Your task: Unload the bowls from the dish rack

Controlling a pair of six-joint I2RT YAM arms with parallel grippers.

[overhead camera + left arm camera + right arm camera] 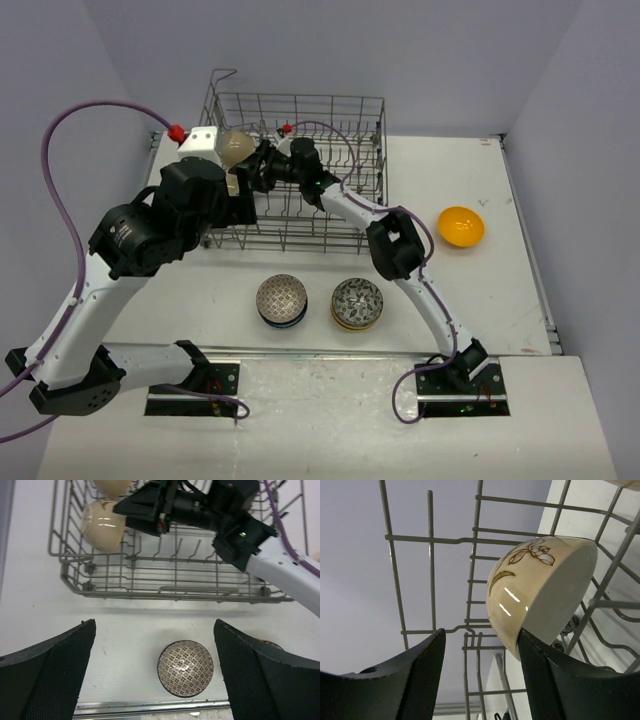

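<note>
My right claw [482, 635] stands unclenched, gripping nothing, the beige flowered bowl [535, 585] just beside one finger; that bowl leans on edge at the dish rack's [200, 589] ten o'clock corner; my left claw [155, 622] hangs released, empty.

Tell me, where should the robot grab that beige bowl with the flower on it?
By its rim. The flower bowl stands tilted on edge in the dish rack, so the right gripper could likely slide one finger inside the mouth and one on the rounded outside, coming at the rim's near edge.
</note>
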